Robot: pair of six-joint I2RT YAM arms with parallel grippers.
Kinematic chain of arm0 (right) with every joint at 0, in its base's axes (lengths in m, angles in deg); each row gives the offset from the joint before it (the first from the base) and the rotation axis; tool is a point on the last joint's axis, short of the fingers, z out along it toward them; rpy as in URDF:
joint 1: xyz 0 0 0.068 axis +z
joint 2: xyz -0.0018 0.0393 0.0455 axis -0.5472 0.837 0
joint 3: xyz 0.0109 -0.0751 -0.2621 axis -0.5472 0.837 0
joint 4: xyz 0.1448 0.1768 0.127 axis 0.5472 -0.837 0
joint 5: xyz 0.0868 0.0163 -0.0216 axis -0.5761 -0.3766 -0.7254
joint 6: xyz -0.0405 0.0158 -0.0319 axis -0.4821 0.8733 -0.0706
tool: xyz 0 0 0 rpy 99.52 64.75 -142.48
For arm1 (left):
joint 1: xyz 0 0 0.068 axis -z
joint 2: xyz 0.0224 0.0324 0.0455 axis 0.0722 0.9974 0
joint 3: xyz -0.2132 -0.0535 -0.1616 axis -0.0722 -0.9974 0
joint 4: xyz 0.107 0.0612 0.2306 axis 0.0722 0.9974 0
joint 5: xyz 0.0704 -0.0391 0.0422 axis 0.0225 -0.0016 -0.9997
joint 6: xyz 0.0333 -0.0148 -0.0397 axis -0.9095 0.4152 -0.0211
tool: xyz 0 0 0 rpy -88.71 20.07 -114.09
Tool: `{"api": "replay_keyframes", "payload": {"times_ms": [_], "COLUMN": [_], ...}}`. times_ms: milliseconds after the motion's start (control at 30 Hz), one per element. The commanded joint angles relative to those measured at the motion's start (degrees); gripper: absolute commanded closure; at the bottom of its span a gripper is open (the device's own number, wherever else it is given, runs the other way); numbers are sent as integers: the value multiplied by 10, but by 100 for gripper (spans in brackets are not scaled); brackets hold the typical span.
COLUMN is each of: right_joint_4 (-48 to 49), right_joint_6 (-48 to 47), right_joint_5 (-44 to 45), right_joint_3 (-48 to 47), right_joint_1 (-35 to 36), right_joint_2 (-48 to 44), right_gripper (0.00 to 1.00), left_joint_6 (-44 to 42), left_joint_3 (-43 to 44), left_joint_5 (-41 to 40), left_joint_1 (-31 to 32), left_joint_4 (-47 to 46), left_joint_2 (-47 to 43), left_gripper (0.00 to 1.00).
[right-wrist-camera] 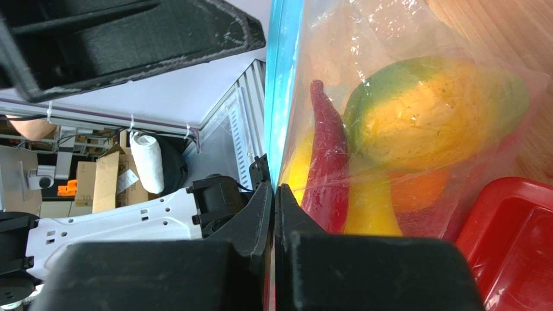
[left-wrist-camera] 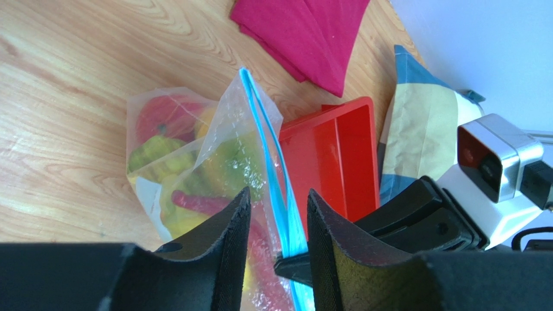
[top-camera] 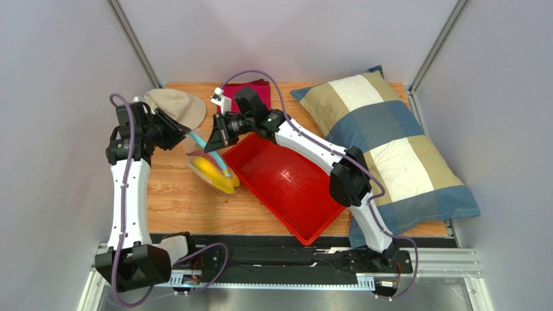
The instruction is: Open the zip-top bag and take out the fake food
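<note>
Zip-top bag (top-camera: 211,167) near the left edge of the table (top-camera: 170,206)
Clamped at the mouth by right gripper (right-wrist-camera: 274,192); hung loose between left gripper (left-wrist-camera: 279,194) fingers, parted.

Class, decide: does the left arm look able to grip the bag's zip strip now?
Probably yes: the left tool stands open astride the zip strip, with only the right tool pinching it nearby.

- The zip-top bag (top-camera: 195,160), yellow fake food (top-camera: 214,172) inside, lies just left of the red tray (top-camera: 292,189).
- Left tool (top-camera: 186,133) and right tool (top-camera: 209,143) meet at its mouth, by the tray's far-left corner.
</note>
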Motion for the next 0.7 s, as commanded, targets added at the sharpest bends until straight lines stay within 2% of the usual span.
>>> {"api": "replay_keyframes", "payload": {"times_ms": [0,67,167,667], "right_joint_4": [37,37,39,45], "right_joint_6": [15,16,17,26], "right_joint_5": [-24,-23,-22,-25], "right_joint_3": [-4,-4,-4,1], "right_joint_1": [0,0,-1,-1], "right_joint_2": [-29,-30,-30,-32], "right_gripper": [100,100,100,100], "left_joint_6": [10,6,4,-3], "left_joint_3": [0,5,9,9], "left_joint_5": [3,-9,-14,-18], "left_joint_1": [-2,-3,-2,-2], "left_joint_4": [-26,-13,-13,-14], "left_joint_2": [4,10,4,38], "left_gripper": [62,68,72,73]}}
